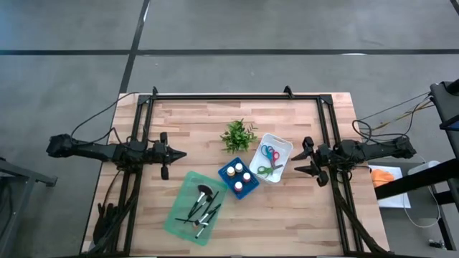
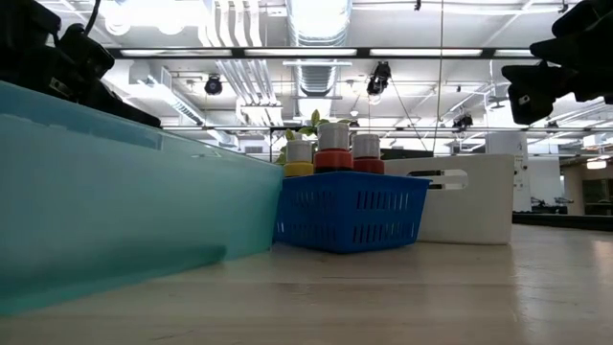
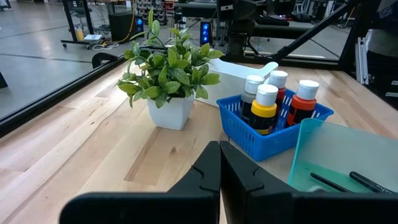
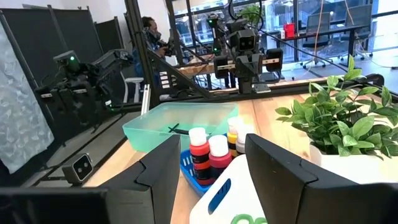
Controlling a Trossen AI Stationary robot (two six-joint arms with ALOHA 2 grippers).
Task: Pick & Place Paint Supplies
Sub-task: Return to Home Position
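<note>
High view shows a pale wooden plank table inside a black frame, with everything gathered round a small blue mesh plastic basket near its middle. A translucent green rectangular plastic bin, the largest container, lies askew just beside the basket, on the side toward the left arm and the near edge; the low view shows their walls meeting or nearly so. A white rectangular plastic bin with a slotted handle sits against the basket's opposite side, toward the right arm. A small leafy green plant in a white pot stands just beyond the basket, toward the far edge.

Thin dark-handled paintbrushes, one with a broad black head, lie loosely crossed in the green bin. Small scissors with red, blue and green handles lie in the white bin, seemingly three pairs, though they overlap. Four small white-capped paint bottles stand upright in the basket.

Left gripper hovers well apart from the basket on the left arm's side, fingers pressed together on nothing. Right gripper hangs past the white bin from the basket, fingers partly open and empty.
</note>
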